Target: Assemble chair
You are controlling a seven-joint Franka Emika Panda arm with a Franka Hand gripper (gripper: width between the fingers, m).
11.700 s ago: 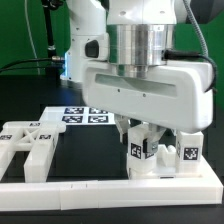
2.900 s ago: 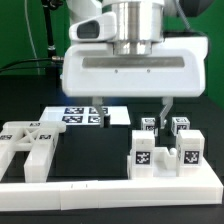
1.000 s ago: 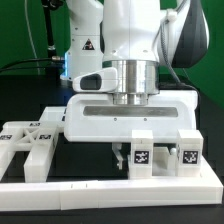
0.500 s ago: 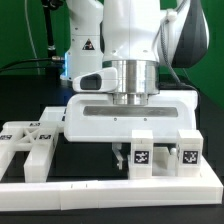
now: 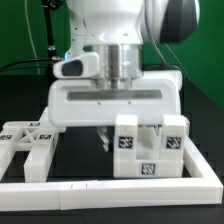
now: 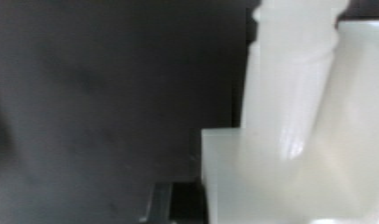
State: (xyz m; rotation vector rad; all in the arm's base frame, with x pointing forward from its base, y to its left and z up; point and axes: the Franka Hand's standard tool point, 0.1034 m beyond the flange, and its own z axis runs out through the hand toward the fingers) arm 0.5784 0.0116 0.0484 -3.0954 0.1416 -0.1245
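1. The gripper (image 5: 118, 142) of the Panda arm (image 5: 108, 25) is pictured low over the black table (image 5: 80, 160). Its broad white body fills the middle of the exterior view.
2. One grey finger (image 5: 105, 141) is seen hanging below that body. It is just beside the post on the exterior view's left of the cube-topped chair piece (image 5: 146, 152). The other finger is hidden behind the piece.
3. How far the jaws are parted, and whether the piece is clamped between them, cannot be told from either view.
4. The cube-topped chair piece is shown at the front of the scene, toward the exterior view's right, close behind the long white border rail (image 5: 90, 186). Black-and-white tags are carried on both of its posts and on its lower face, and it appears slightly tilted.
5. A flat chair part (image 5: 25, 140), also tagged, is seen lying on the table at the exterior view's left. It is well apart from the gripper and just behind the same rail.
6. In the wrist view, a pale upright shape is shown rising from a white block (image 6: 292, 170) against the dark table. Both are too blurred to be identified.
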